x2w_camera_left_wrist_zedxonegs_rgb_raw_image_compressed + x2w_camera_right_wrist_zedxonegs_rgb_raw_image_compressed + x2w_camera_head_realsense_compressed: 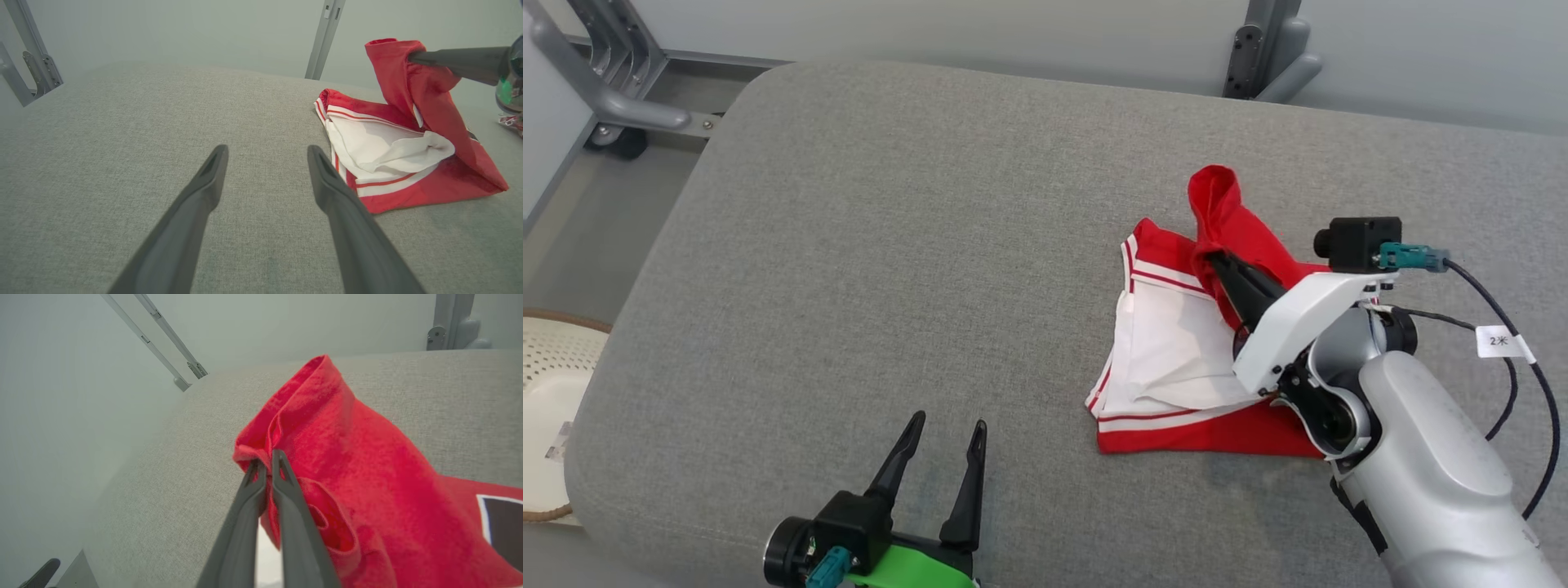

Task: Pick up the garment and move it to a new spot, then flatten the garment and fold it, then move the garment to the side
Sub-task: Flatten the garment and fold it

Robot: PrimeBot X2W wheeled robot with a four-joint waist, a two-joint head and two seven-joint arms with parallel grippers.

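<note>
The garment (1176, 343) is red with white panels and stripes, lying crumpled on the right half of the grey cushioned surface (915, 245). My right gripper (1213, 257) is shut on a red fold of it and holds that part lifted above the rest; the pinch shows close up in the right wrist view, fingers (282, 486) closed on the red cloth (347, 465). My left gripper (947, 429) stands open near the front edge, left of the garment (392, 155) and apart from it, its fingers (204, 183) bare.
Grey metal frame legs (621, 98) stand beyond the far left corner, another bracket (1266, 57) at the back. A pale woven basket (556, 392) sits on the floor at the left. The right arm's cable with a white tag (1503, 343) hangs at the right.
</note>
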